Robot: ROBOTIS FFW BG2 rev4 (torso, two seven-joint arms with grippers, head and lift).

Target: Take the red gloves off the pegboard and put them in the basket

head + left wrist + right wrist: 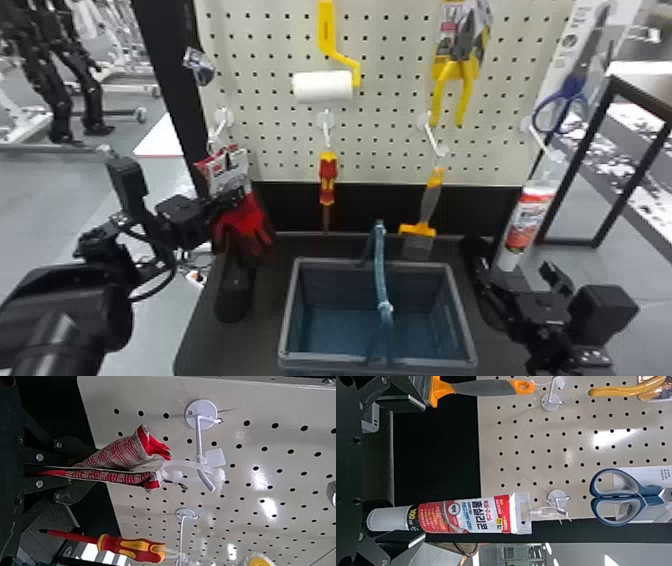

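One printed card [226, 172] tops the red gloves [246, 220] my left gripper [227, 202] clamps near the pegboard [280, 145]'s lower-left corner; right gripper [512, 265] gapes.

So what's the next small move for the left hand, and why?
Probably lift the red gloves slightly and draw them outward: the left hand is shut on them, but their pale loop appears to be around the hook, whose tip bends upward.

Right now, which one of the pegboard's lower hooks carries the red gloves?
The leftmost hook in the head view; the others carry a screwdriver, a scraper and a tube.
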